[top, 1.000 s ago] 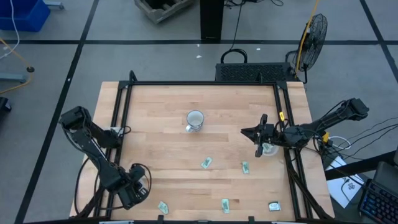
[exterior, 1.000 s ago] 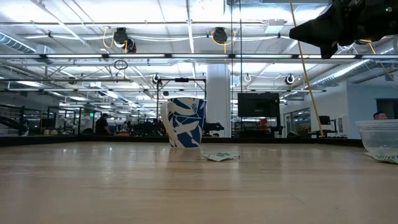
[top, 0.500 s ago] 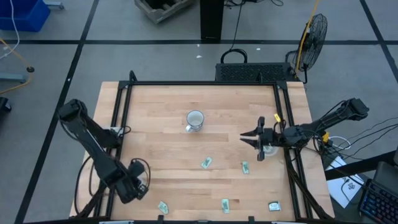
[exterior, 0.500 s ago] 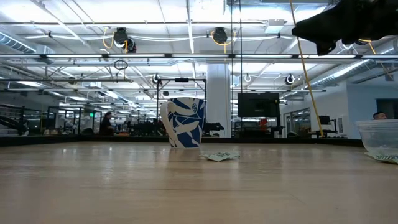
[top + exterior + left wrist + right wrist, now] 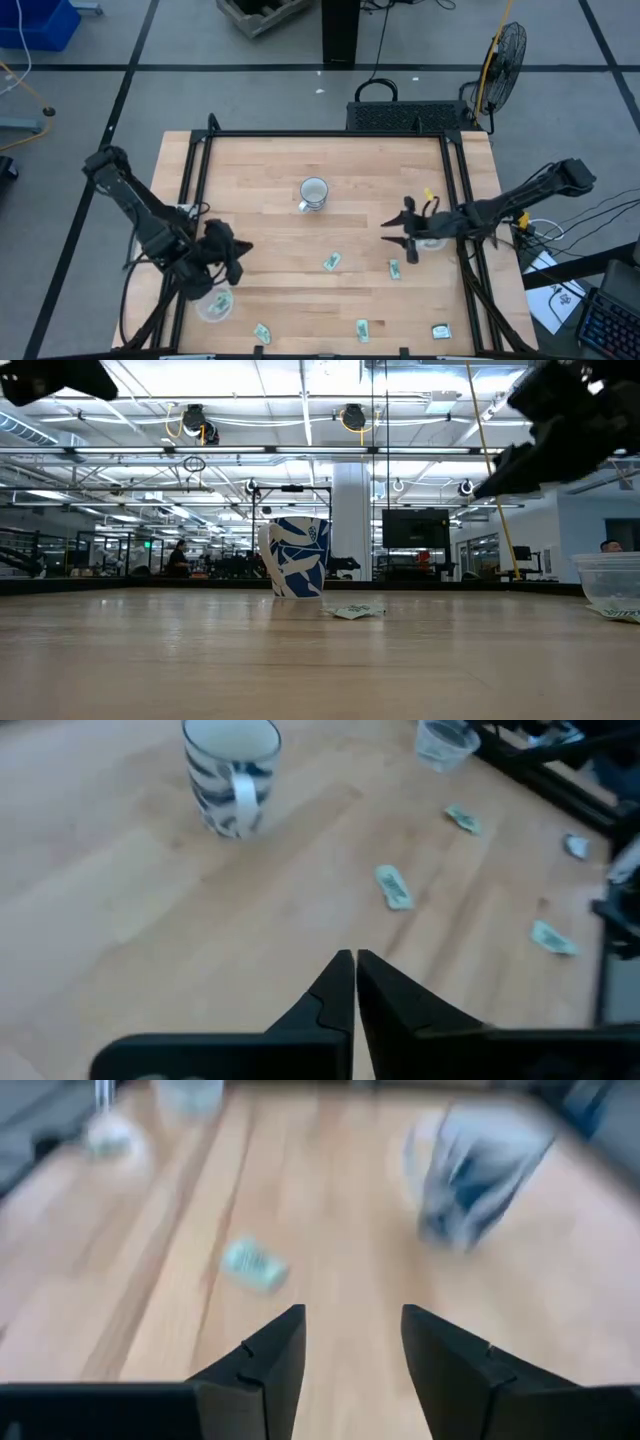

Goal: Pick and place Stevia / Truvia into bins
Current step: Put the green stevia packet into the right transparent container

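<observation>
Five Stevia sachets (image 5: 331,262) lie loose on the table (image 5: 260,190). Right gripper (image 5: 403,238), jaws parted and empty, hovers beside the right bin (image 5: 433,240). Left gripper (image 5: 238,258), jaws closed on nothing, hovers near the left bin (image 5: 214,304).

A light wooden table (image 5: 270,170) with a black frame rail along its edges carries a white mug (image 5: 314,192) near its middle. Five Stevia / Truvia sachets lie nearer the front: (image 5: 331,262), (image 5: 394,269), (image 5: 263,332), (image 5: 361,329), (image 5: 441,331). One clear bin (image 5: 214,303) sits at the front-left rail, another (image 5: 433,239) by the right rail.
</observation>
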